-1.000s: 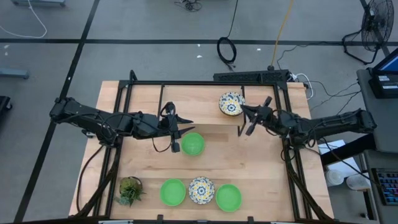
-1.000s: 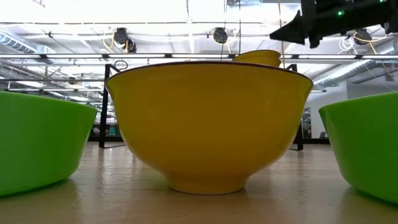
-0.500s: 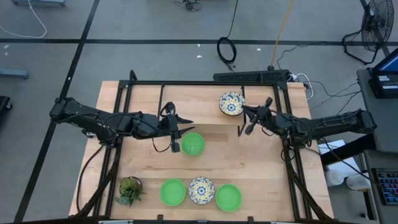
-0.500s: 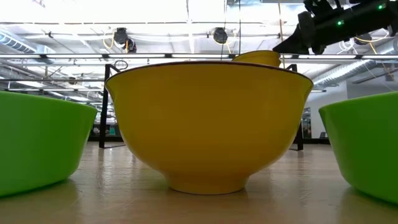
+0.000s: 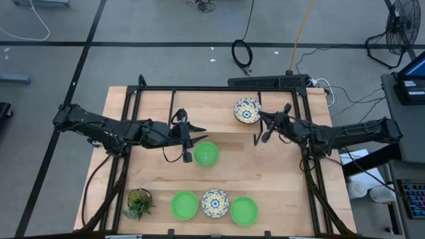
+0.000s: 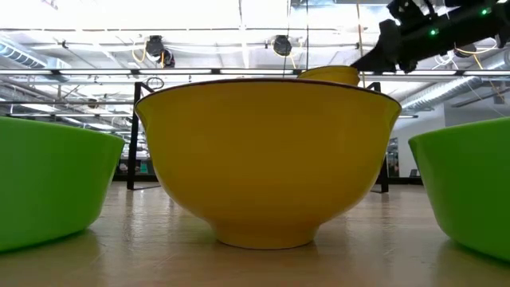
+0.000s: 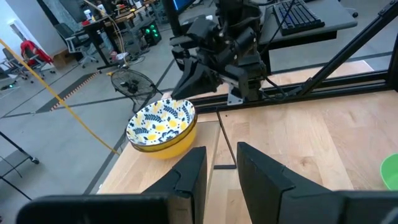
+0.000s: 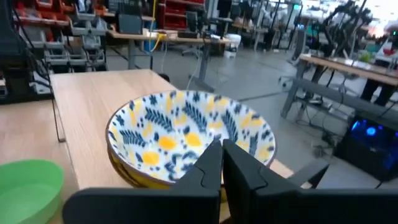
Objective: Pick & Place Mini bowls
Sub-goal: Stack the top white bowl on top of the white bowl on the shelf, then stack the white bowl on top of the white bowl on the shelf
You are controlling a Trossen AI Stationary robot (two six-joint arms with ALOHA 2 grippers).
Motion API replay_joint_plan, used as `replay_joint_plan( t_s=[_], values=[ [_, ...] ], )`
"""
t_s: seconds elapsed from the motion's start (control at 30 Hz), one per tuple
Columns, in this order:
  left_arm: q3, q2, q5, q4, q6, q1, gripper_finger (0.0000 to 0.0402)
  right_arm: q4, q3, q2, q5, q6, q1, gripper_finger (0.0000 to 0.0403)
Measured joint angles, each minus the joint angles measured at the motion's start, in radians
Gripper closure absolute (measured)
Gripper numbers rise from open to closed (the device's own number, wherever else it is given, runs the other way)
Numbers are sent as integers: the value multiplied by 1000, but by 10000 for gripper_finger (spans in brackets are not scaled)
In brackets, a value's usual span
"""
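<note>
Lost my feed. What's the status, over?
Right gripper shut, empty, beside floral yellow mini bowl at table's back edge. Left gripper open beside lone bright green mini bowl. Nothing in the way.

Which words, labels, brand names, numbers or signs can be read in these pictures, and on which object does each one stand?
None can be read.
The floral bowl carries only a pattern, and the green bowl is plain.
The screen beside the table is too small to read.
</note>
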Motion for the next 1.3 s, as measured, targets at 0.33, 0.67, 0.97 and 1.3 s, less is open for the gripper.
replay_joint_plan(
  t_s=[0.33, 0.67, 0.97, 1.3],
  values=[
    [0, 0, 0, 0, 0, 0, 311, 171, 0, -1, -53, -65, 1, 403],
    [0, 0, 0, 0, 0, 0, 311, 220, 0, -1, -534, 13, 1, 403],
    [0, 0, 0, 0, -2, 0, 311, 231, 0, -1, -905, 88, 2, 403],
    [0, 0, 0, 0, -4, 0, 311, 230, 0, -1, -1236, 166, 2, 403]
  ],
)
